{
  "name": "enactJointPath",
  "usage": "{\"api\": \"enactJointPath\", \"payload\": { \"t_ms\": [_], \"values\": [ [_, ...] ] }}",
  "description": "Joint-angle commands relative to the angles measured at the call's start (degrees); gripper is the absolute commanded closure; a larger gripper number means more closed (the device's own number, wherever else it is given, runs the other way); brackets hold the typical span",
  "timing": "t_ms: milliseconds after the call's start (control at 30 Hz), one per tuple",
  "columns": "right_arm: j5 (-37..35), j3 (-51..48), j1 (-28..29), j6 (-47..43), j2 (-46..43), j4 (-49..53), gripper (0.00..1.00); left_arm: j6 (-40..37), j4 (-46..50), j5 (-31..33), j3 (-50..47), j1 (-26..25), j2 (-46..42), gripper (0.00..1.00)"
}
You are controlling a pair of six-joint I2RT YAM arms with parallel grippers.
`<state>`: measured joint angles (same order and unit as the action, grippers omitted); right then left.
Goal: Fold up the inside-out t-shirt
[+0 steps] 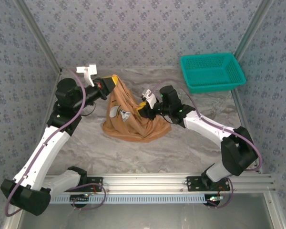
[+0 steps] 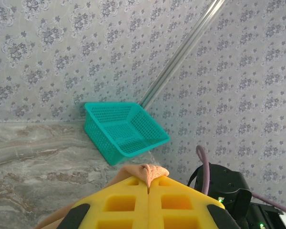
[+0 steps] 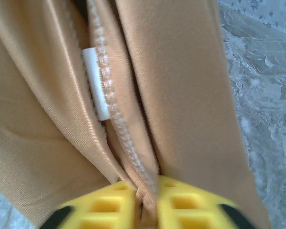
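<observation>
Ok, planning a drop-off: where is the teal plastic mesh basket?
In the top view, the teal plastic mesh basket sits in the table's far right corner, apart from the orange-tan fabric t-shirt.

The left pincer (image 2: 148, 187) pinches the t-shirt (image 2: 146, 170), teal basket (image 2: 124, 131) beyond.

Left arm (image 1: 45, 148) and right arm (image 1: 207, 126) had white links, black joints, purple cables (image 2: 203, 164); gripper fingers (image 2: 119, 205) were yellow, grid-recessed.
</observation>
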<state>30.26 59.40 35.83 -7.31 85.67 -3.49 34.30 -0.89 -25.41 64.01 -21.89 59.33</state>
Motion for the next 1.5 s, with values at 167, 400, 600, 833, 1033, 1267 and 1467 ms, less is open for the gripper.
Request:
{"api": "enactJointPath", "payload": {
  "t_ms": [167, 400, 600, 833, 1033, 1267, 1467],
  "values": [
    [-9.1, 6.7, -5.9, -2.3, -18.5, 13.9, 1.00, -4.3, 2.3, 8.9, 1.9, -0.4, -1.1, 1.00],
    [-13.6, 22.0, -6.1, -0.6, -20.5, 25.7, 1.00, -9.1, 2.8, 11.5, 3.4, -1.7, -0.5, 1.00],
    [-23.2, 30.0, -12.3, 4.1, -22.2, 30.6, 1.00, -8.7, 1.9, 10.1, 9.7, -4.9, 3.9, 1.00],
    [-36.3, 41.0, -21.0, 5.5, -24.1, 35.3, 1.00, -12.9, 6.9, 10.5, 28.5, -16.3, 17.1, 1.00],
    [-33.5, 57.2, -23.8, 5.6, -19.3, 39.6, 1.00, -14.7, 17.8, 9.1, 53.2, -18.2, 28.8, 1.00],
    [-33.3, 62.6, -23.8, 4.9, -17.5, 40.2, 1.00, -16.8, 21.5, 13.3, 60.6, -16.6, 31.6, 1.00],
    [-25.5, 57.3, -22.5, 7.5, -14.5, 38.2, 1.00, -15.6, 24.1, 13.4, 57.1, -13.5, 35.3, 1.00]
  ]
}}
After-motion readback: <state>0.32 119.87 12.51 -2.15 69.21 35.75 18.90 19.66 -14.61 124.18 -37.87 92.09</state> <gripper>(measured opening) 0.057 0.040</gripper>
